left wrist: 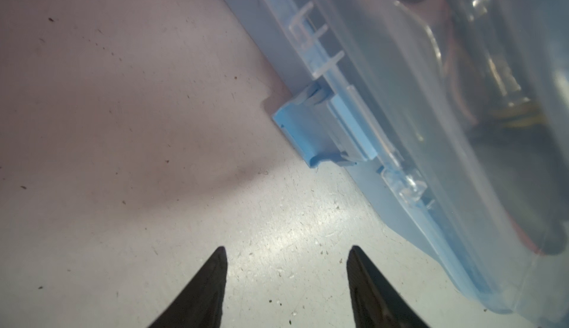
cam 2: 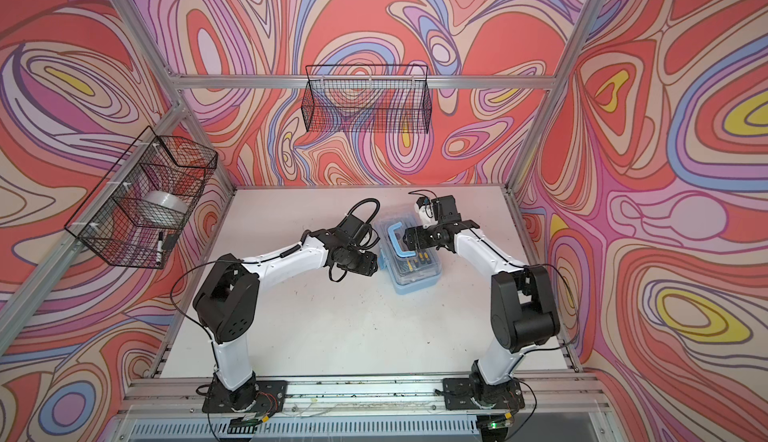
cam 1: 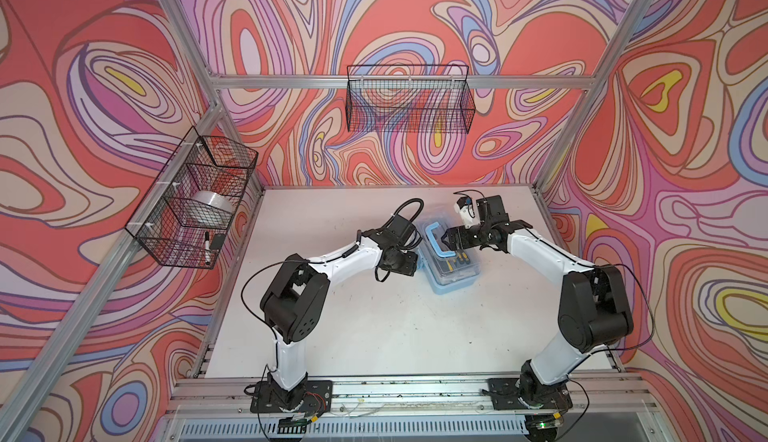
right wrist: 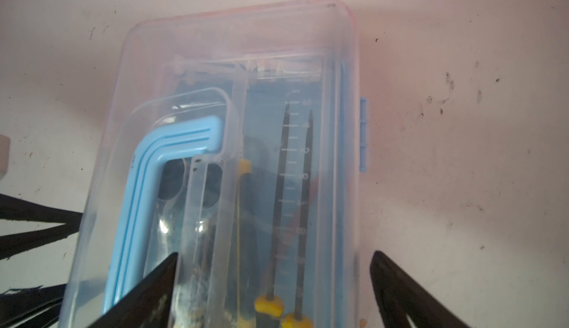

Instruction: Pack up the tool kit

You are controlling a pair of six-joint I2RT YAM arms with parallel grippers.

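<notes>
Right hand [right wrist: 274, 253] spread wide, empty, over case [right wrist: 215, 33]; left hand [left wrist: 286, 247] parted, empty, beside it.

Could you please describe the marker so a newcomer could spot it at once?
Find the black wire basket on the left wall. In its end compartment nearest the robot stands the marker: slim, white, black-capped, unlike the fat silvery tape roll next door.

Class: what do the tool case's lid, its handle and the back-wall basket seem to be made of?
Lid: clear glossy plastic, it seems; tools show through it. Handle: opaque light-blue plastic, smooth, with moulded grooves. Back-wall basket: thin black wire grid, probably coated metal.
</notes>
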